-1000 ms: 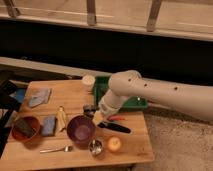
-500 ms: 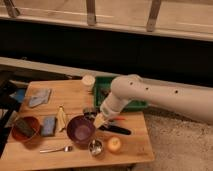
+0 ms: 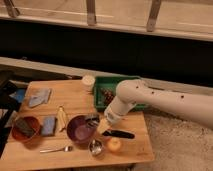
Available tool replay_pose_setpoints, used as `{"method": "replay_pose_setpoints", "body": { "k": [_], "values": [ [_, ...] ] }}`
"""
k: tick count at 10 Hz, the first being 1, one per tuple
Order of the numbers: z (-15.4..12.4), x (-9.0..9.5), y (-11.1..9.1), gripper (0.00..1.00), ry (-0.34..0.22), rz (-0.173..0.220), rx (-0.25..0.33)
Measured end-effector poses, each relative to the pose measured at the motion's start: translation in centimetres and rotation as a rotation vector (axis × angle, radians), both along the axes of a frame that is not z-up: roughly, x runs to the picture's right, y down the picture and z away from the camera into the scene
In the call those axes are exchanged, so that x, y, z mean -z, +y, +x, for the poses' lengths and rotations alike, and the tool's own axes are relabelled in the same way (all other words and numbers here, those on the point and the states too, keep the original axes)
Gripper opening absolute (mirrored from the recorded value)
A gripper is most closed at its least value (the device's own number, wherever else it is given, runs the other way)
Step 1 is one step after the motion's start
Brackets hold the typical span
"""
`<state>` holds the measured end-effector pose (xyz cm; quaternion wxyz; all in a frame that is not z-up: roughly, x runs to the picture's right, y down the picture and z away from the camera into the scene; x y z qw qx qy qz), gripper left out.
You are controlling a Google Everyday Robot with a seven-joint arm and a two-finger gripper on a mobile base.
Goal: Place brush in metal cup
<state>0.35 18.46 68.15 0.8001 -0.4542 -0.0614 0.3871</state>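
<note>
The brush point(image 3: 119, 133), slim and black, is held above the wooden table point(image 3: 75, 102) to the right of the purple bowl point(image 3: 80, 128). In front of that bowl stands the small shiny metal cup point(image 3: 95, 146). My gripper point(image 3: 94, 120) hangs at the end of the white arm point(image 3: 150, 102), just over the bowl's right rim. It is shut, and it holds the brush by one end. The brush reaches out to the gripper's right and lower. The metal cup is straight below the gripper in the picture.
An orange round thing point(image 3: 114, 144) sits beside the metal cup. A fork point(image 3: 56, 149) lies near the front edge. A brown bowl point(image 3: 25, 127), a blue sponge point(image 3: 48, 125), a grey cloth point(image 3: 39, 97), a cream cup point(image 3: 88, 81) and a green tray point(image 3: 112, 90) share the table.
The gripper has come down a little toward the purple bowl's right rim. The brush has moved with the gripper; the cup has not moved.
</note>
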Motion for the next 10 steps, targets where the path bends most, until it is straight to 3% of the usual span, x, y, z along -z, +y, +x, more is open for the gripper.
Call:
{"method": "replay_pose_setpoints", "body": {
  "k": [3, 6, 10],
  "values": [
    [1.4, 0.8, 1.8, 0.0, -0.032, -0.035, -0.028],
    [2.7, 1.7, 4.1, 0.0, -0.03, -0.087, -0.051],
    [2.5, 1.7, 4.0, 0.0, -0.033, -0.083, -0.049]
  ]
}}
